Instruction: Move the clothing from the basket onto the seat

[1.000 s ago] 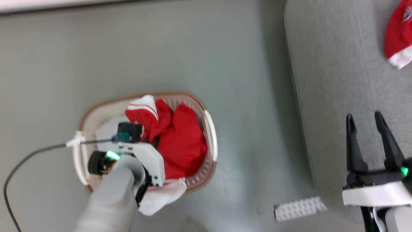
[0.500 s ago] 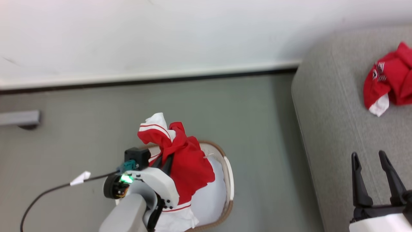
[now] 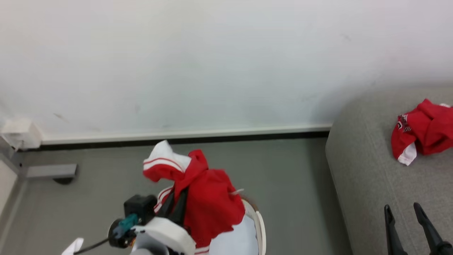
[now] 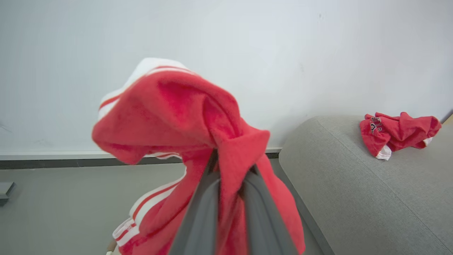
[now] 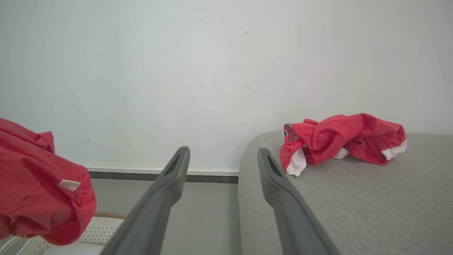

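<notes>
While one red garment [image 3: 421, 132] lies delivered on the seat [image 3: 371, 177], well apart from the basket [image 3: 260, 223], a second garment [image 3: 208, 202] hangs just above the basket, clenched in the left tool [image 4: 233, 166], transfer pending; right tool [image 5: 223, 150] released, empty; pale liner [image 3: 233, 241] showing inside the basket.

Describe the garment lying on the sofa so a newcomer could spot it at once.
Start at the grey sofa on the right. On it lies a crumpled red garment with white trim and dark lettering. The other red garment hangs pinched in the left gripper above the basket.
</notes>
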